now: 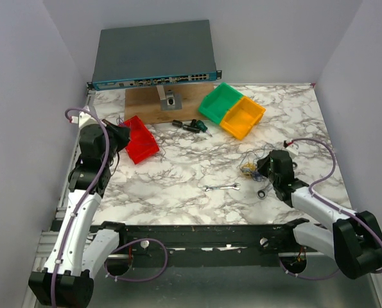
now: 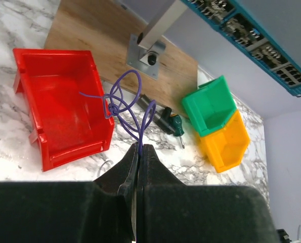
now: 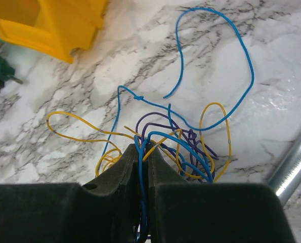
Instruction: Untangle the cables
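The right fingers pinch a blue strand of the tangled cables just right of the table's middle, while the left fingers pinch a looped purple cable.

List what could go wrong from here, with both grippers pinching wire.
The right gripper pinches blue strands inside the bundle of thin blue, yellow and purple wires; pulling may drag everything or tighten it.
The left gripper holds a knotted thin purple wire at its very tip; it could slip free.
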You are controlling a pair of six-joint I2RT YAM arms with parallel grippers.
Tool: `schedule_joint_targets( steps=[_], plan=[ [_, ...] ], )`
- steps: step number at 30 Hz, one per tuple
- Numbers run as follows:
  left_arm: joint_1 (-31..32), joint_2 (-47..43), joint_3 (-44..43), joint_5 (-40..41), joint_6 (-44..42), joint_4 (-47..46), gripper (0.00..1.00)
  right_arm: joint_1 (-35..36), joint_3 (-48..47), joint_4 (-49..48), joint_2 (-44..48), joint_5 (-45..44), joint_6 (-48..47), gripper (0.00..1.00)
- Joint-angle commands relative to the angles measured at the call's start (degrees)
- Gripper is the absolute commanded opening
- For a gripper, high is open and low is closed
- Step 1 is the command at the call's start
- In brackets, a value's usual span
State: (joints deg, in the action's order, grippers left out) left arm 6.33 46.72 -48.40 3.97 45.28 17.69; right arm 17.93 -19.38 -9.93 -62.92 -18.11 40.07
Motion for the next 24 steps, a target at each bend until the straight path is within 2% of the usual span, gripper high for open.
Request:
schedule_joint_targets(
  steps=[1,7,15,18,24],
  plan=[
    [-0.19,0.28,-5.93,-3.89,-2.21,0.43,0.00,0.07,1.59,-7.78,2.03,5.94,-3.81,0.09],
    [0.18,0.92,-12.51,-7.24,-3.71,0.97,0.00,0.08,1.18,-8.64,0.83,8.73,-4.47,0.08],
    [0.20,8.05,-24.82,-1.69,-10.20,5.80,0.00,0.08,2.23,-9.41,2.60,9.69,-5.17,0.04],
    [0.10,9.07,-23.09,1.35,-11.12,1.68,0.00,0.04,2.24,-9.23,2.72,9.83,-5.14,0.03],
    [0.16,8.91,-12.56,3.80,-14.03,-16.03,0.00,0.11,2.59,-9.31,3.62,9.94,-4.92,0.03]
  ],
)
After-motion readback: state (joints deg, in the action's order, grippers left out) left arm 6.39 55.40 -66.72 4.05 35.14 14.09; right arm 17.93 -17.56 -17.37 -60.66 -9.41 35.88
